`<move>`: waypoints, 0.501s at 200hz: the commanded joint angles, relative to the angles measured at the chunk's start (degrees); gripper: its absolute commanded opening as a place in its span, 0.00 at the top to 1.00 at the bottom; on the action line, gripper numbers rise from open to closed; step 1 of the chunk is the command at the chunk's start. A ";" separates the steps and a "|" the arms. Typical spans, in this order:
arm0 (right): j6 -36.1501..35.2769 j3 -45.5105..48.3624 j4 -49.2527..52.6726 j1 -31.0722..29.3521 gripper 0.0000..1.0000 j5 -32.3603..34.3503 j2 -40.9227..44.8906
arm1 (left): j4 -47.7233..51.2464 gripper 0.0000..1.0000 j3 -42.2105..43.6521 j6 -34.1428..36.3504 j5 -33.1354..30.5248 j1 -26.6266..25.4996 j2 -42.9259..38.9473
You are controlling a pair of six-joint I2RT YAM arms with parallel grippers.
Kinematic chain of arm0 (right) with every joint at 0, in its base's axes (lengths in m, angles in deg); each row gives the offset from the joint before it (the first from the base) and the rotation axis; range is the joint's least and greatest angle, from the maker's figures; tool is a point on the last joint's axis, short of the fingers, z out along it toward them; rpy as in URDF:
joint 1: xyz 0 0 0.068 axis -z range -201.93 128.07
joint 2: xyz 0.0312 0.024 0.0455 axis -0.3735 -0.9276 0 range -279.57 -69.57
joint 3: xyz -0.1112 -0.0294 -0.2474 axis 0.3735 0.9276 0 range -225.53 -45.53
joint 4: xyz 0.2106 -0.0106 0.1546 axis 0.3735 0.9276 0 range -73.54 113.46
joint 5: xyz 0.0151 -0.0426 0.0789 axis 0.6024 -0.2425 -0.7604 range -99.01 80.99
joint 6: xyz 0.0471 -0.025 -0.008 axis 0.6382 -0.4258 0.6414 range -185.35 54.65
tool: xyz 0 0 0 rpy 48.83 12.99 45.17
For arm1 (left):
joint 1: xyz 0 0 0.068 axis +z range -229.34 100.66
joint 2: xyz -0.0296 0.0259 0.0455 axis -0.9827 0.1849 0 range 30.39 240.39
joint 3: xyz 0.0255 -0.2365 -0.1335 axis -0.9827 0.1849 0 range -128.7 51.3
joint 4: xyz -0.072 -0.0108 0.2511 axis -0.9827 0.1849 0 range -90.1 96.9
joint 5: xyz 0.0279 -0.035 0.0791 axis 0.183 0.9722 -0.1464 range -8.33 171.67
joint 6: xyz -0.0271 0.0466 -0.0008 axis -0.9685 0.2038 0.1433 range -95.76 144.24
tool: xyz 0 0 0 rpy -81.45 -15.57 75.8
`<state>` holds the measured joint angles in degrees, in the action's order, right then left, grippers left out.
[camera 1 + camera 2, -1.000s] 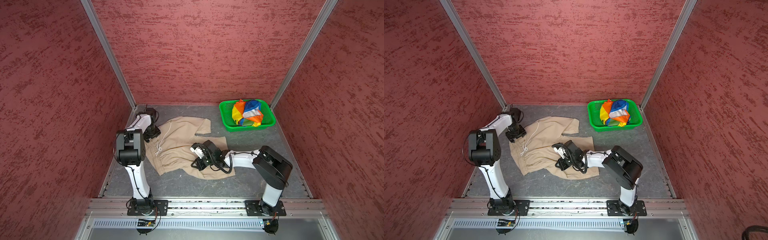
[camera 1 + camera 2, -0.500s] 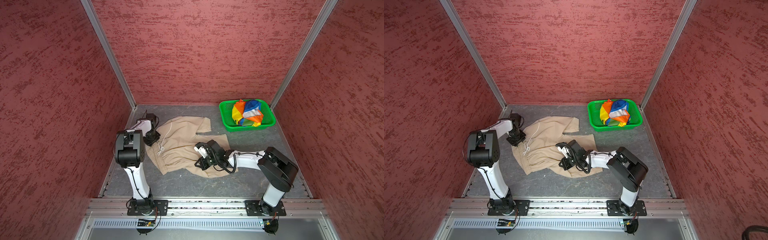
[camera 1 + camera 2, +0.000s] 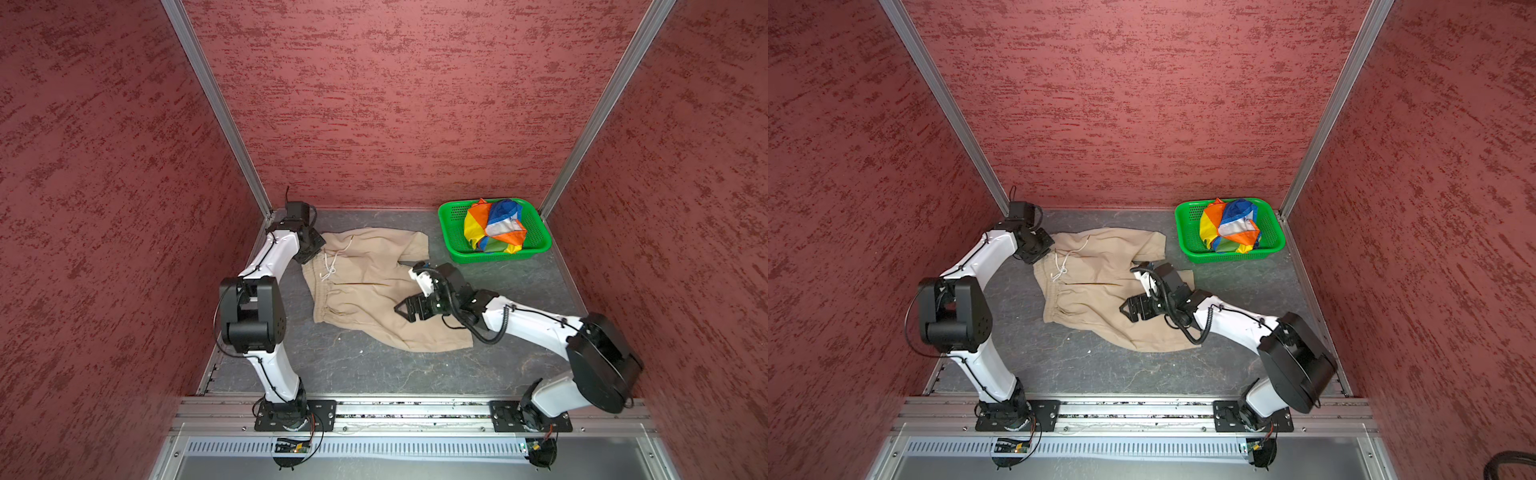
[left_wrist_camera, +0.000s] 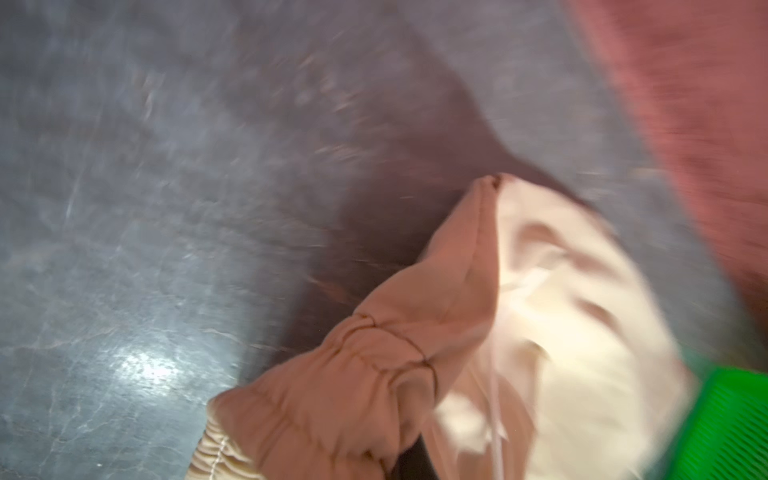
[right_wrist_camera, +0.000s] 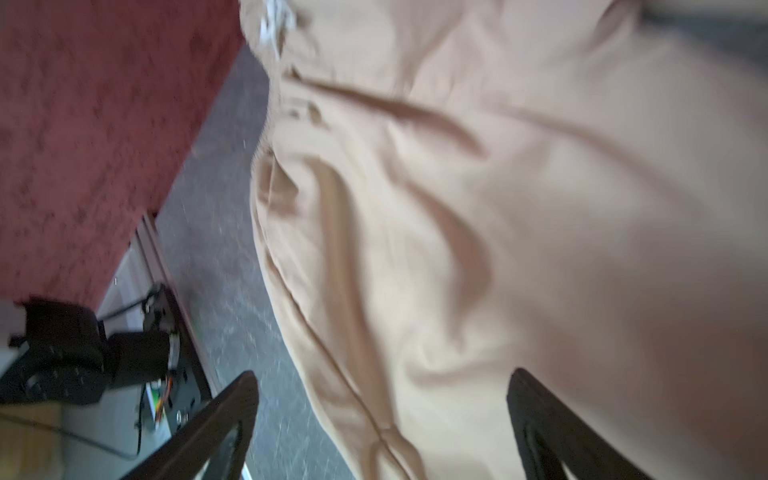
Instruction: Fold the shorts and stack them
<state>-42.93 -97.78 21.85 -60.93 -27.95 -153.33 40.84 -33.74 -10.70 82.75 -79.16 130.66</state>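
The beige shorts lie spread on the grey floor, white drawstring up. My left gripper sits at their far-left waistband corner, shut on the gathered waistband; in the left wrist view the cloth covers the jaws. My right gripper hovers open over the near leg of the beige shorts, its dark fingers wide apart with nothing between them. The rainbow-striped shorts lie crumpled in the basket.
A green perforated basket stands in the far right corner. Red textured walls close in the floor on three sides. A metal rail carrying both arm bases runs along the front edge.
My right gripper has opened and let go of the beige fabric. My left gripper has shut on the waistband corner and lifted it toward the back, stretching the shorts flatter.
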 commanded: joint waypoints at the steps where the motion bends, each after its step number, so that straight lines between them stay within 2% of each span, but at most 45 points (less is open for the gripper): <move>1: -2.26 -5.89 2.93 4.46 0.02 7.63 2.31 | -5.89 1.00 0.25 6.39 1.95 -2.37 -5.74; 21: -3.33 -12.94 7.85 7.98 0.02 12.79 -1.37 | -7.14 1.00 0.24 7.36 2.44 -3.15 -8.51; 45: -1.20 -18.48 9.48 11.85 0.06 13.06 -6.45 | -6.34 1.00 -0.29 6.82 1.91 -3.17 -9.39; 65: -2.03 -24.08 12.14 12.50 0.15 14.52 -12.41 | -4.07 1.00 -0.55 6.48 1.29 -3.04 -9.12; 85: -2.99 -30.08 14.42 12.64 0.29 14.22 -19.06 | -4.46 1.00 0.94 6.68 2.21 -2.83 -9.88; 100: -3.03 -35.07 15.75 12.78 0.29 13.68 -24.34 | -4.58 1.00 1.36 6.94 2.91 -2.79 -10.00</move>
<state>-45.27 -126.50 32.36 -48.13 -15.62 -171.69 36.28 -33.28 -5.26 84.65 -82.24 121.43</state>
